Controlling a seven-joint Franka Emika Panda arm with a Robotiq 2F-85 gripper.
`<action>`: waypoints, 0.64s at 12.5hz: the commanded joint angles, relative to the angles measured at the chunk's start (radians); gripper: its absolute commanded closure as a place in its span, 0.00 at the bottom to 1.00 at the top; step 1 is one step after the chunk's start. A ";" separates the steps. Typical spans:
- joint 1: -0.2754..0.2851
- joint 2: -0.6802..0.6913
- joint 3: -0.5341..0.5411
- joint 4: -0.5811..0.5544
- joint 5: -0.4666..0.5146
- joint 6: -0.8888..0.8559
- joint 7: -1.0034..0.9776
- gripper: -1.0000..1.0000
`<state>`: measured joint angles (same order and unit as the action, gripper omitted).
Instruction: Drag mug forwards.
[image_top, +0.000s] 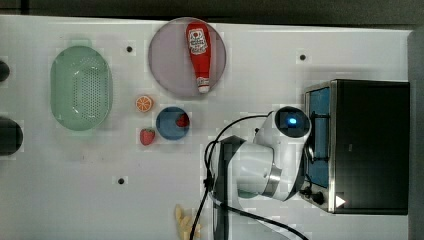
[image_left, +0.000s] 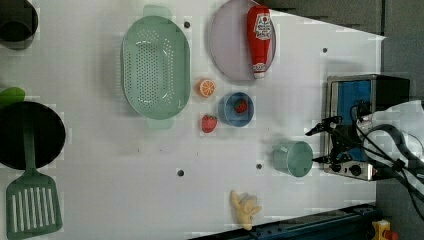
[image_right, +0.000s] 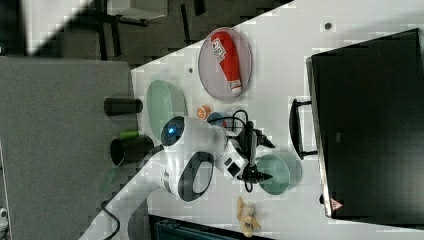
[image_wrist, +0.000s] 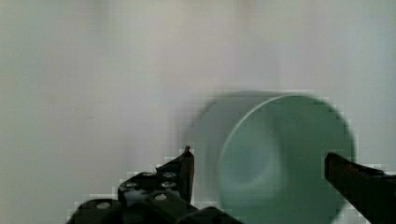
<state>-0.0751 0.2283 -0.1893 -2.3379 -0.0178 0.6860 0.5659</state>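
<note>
The pale mint-green mug (image_left: 293, 158) stands upright on the white table (image_left: 125, 190), close to the toaster oven; it also appears in the right view as the mug (image_right: 277, 173). My gripper (image_left: 311, 146) hangs just above it and is open. In the wrist view the mug (image_wrist: 280, 158) lies between the two black fingertips (image_wrist: 187, 156), one on each side of its rim. I cannot tell whether they touch it. In the top view the white arm (image_top: 265, 160) covers this spot.
A black and silver toaster oven (image_top: 370, 145) stands right beside the mug. Farther off are a blue bowl (image_top: 167, 127) with a strawberry, a loose strawberry (image_top: 147, 136), an orange slice (image_top: 144, 103), a grey plate (image_top: 167, 55) bearing a ketchup bottle (image_top: 198, 50), a green colander (image_top: 80, 87) and bananas (image_left: 245, 207).
</note>
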 joint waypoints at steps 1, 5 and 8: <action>0.017 0.027 0.014 0.015 -0.012 0.052 0.153 0.00; 0.017 0.086 0.031 0.009 -0.011 0.078 0.190 0.04; 0.017 0.092 0.036 0.001 -0.011 0.106 0.191 0.41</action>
<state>-0.0645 0.3555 -0.1818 -2.3672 -0.0282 0.7822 0.7124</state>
